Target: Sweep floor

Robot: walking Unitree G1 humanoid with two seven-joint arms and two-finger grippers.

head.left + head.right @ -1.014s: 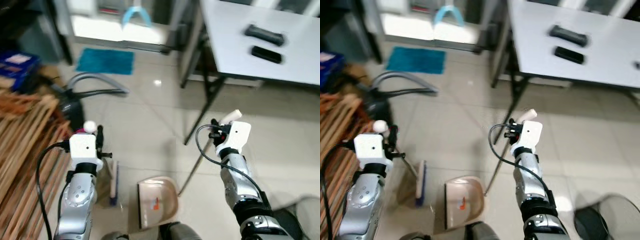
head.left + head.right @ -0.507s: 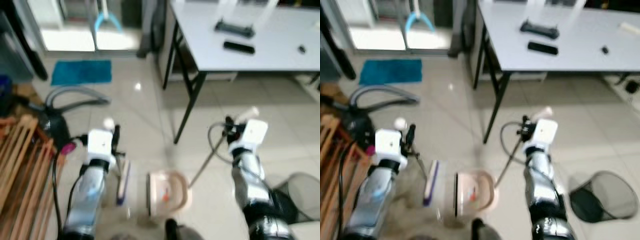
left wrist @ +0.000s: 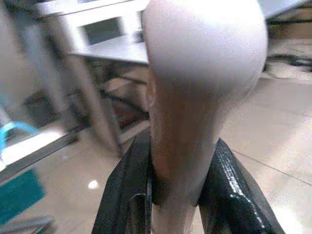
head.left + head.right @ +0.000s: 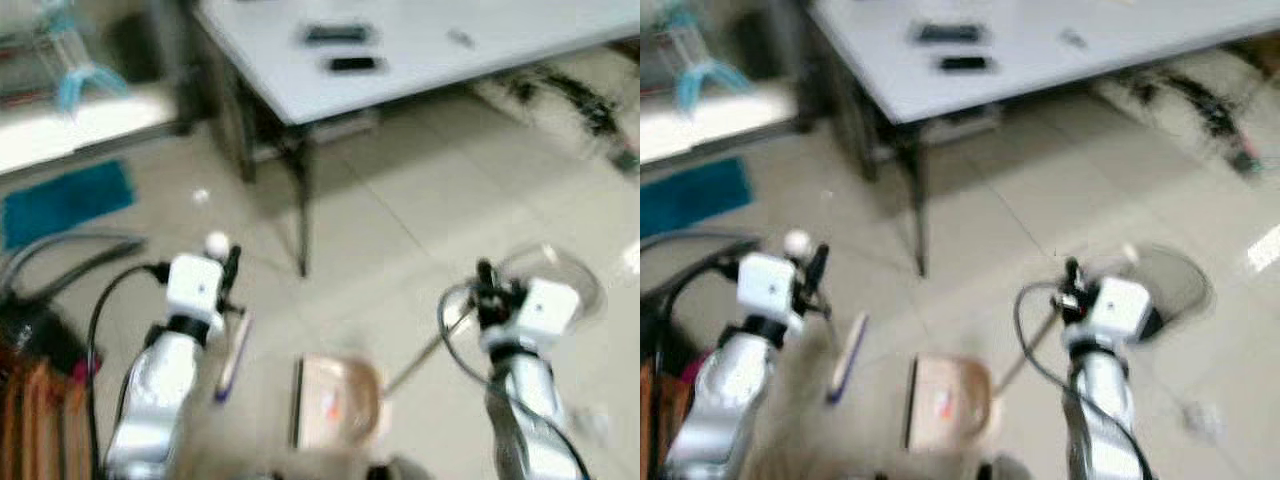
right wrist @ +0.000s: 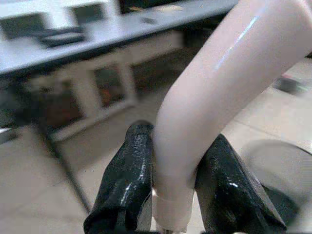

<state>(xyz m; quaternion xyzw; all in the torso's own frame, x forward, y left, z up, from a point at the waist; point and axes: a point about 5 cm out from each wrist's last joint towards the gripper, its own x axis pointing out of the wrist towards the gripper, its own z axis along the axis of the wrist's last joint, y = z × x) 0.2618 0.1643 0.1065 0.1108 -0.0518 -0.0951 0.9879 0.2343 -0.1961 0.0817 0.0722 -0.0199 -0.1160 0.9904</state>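
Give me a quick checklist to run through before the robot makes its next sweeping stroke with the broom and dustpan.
1. Left end effector shut on the broom handle: ok.
2. Right end effector shut on the dustpan handle: ok.
3. Dustpan low at the floor between the arms: ok.
4. Broom head beside the dustpan, on the robot's left: ok.
5. Debris to sweep located: cannot tell, the eye views are blurred.
6. Table leg away from the broom: ok, it stands farther ahead.
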